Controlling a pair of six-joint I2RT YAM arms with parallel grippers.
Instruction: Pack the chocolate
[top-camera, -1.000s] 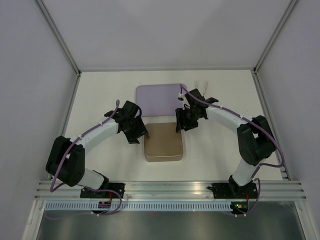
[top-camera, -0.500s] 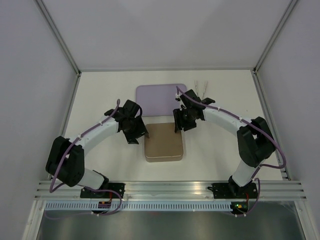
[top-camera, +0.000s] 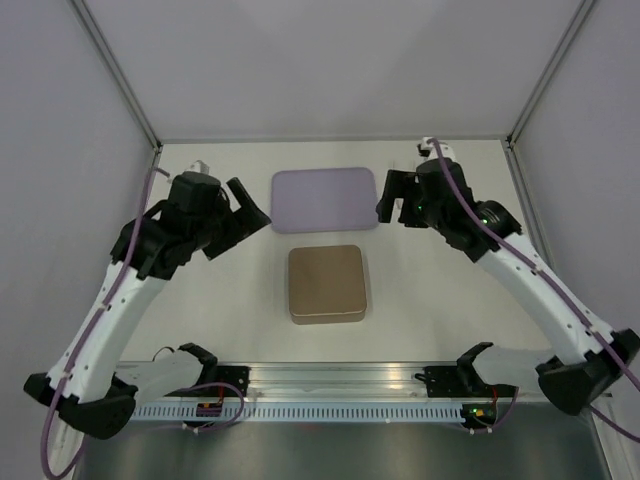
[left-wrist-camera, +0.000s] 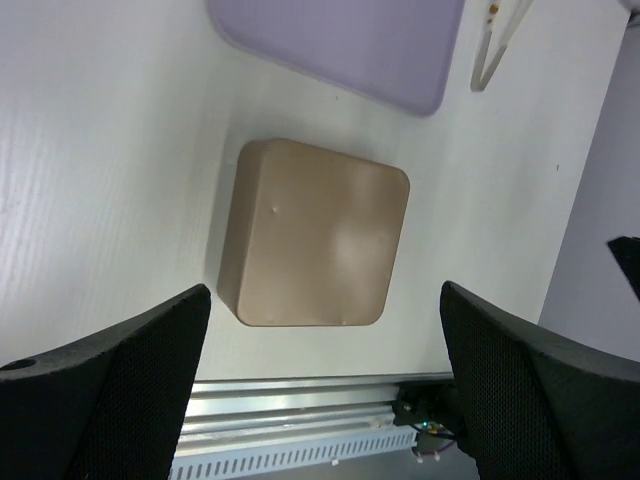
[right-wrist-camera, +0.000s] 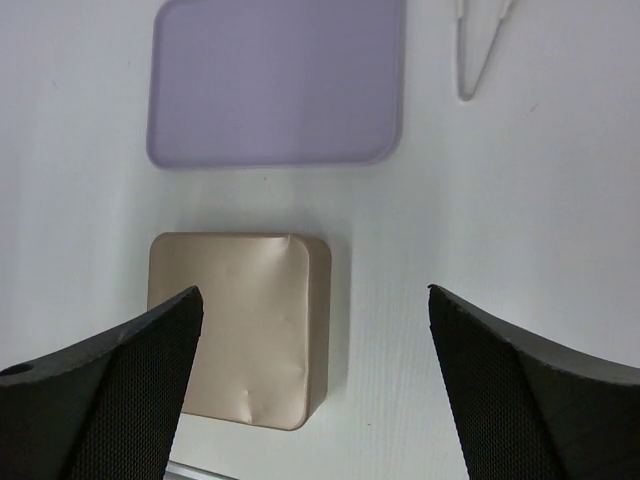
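Observation:
No chocolate shows in any view. A closed tan square box (top-camera: 327, 284) sits at the table's middle and also shows in the left wrist view (left-wrist-camera: 315, 235) and the right wrist view (right-wrist-camera: 240, 325). A flat lavender tray (top-camera: 325, 199) lies just behind it. My left gripper (top-camera: 246, 205) is open and empty, raised high to the left of the tray; in its wrist view (left-wrist-camera: 325, 290) the box is far below. My right gripper (top-camera: 391, 200) is open and empty, raised to the right of the tray, high over the box's right side in its wrist view (right-wrist-camera: 313, 292).
Silver tongs (left-wrist-camera: 500, 40) lie right of the lavender tray, also in the right wrist view (right-wrist-camera: 480, 45); the right arm hides them from above. An aluminium rail (top-camera: 340, 380) runs along the near edge. Grey walls (top-camera: 60, 150) close in both sides and the back.
Both grippers have left the tan box's back corners, lifting up and outward, the left to the left and the right to the right. The box and tray have not moved.

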